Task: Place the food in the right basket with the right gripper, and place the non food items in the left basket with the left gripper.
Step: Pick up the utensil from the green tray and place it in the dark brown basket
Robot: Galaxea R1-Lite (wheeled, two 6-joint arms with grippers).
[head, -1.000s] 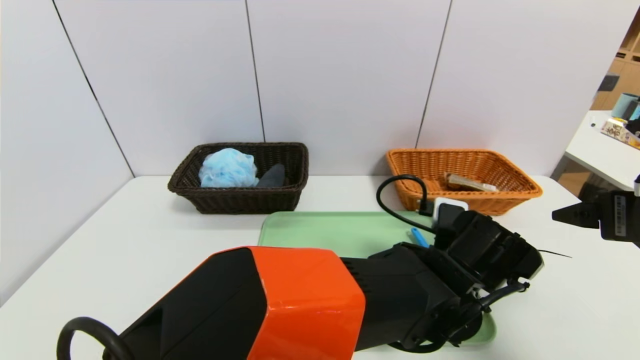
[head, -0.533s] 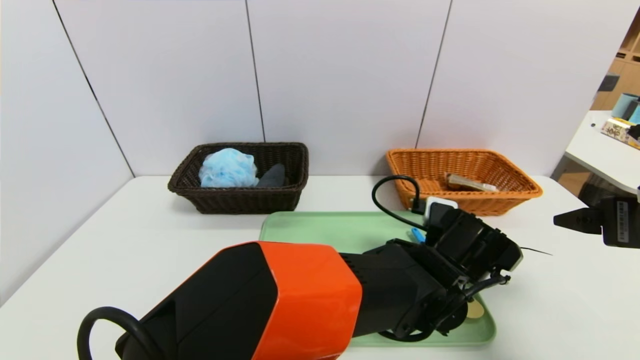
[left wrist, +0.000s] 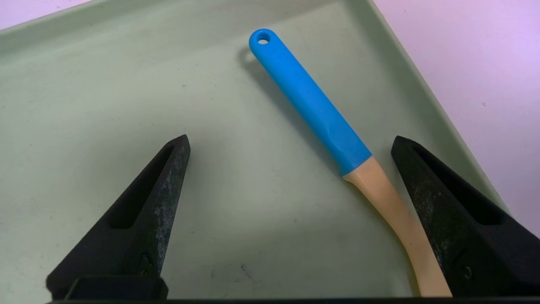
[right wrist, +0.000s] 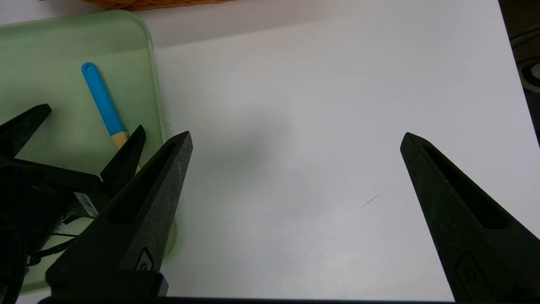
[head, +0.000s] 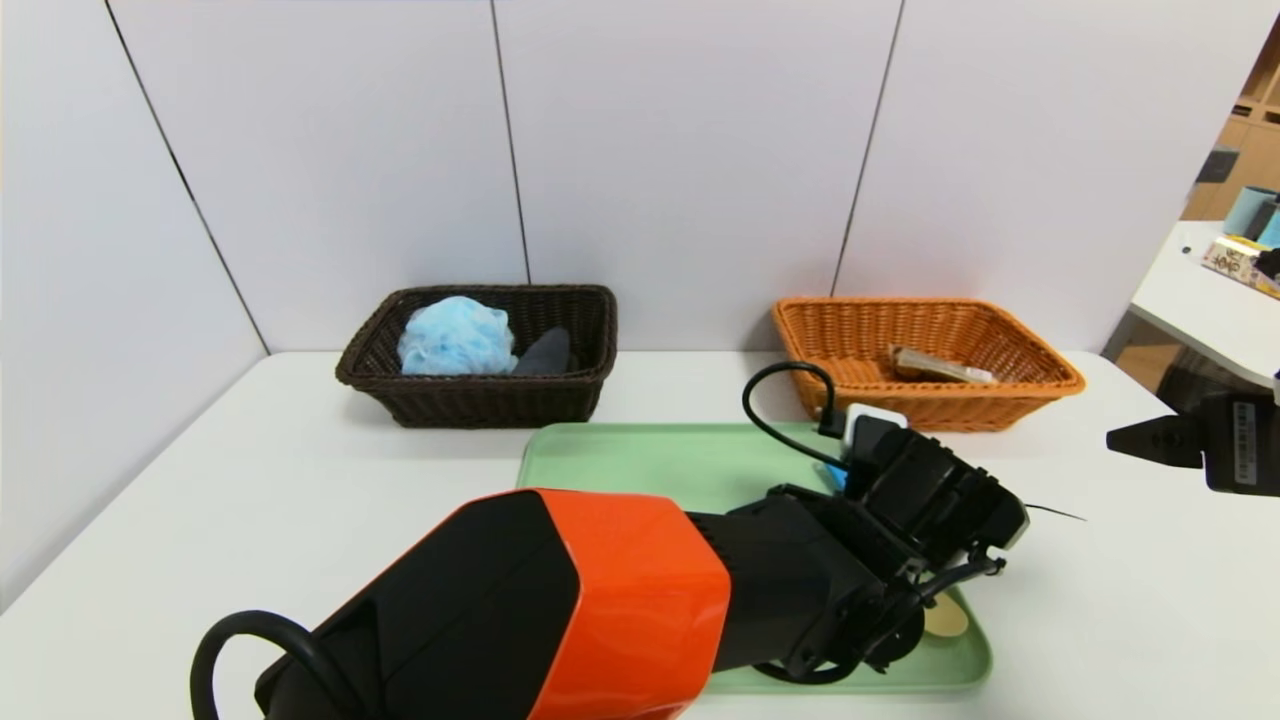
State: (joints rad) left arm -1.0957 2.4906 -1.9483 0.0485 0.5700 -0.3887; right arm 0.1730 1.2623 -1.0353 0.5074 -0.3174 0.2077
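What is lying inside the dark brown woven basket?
Inside the dark brown woven basket are a fluffy light-blue mesh pouf and a rolled dark grey cloth. The front wall covers their lower parts and the near floor.

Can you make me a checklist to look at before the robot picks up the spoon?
1. Left gripper open over the tray: ok.
2. Spoon lying on the tray: ok.
3. Spoon's blue handle centred between the left gripper's fingers: not ok, it slants toward one finger.
4. Left basket has room beside the bath pouf and grey cloth: ok, some.
5. Right gripper out of the way, over the table: ok.
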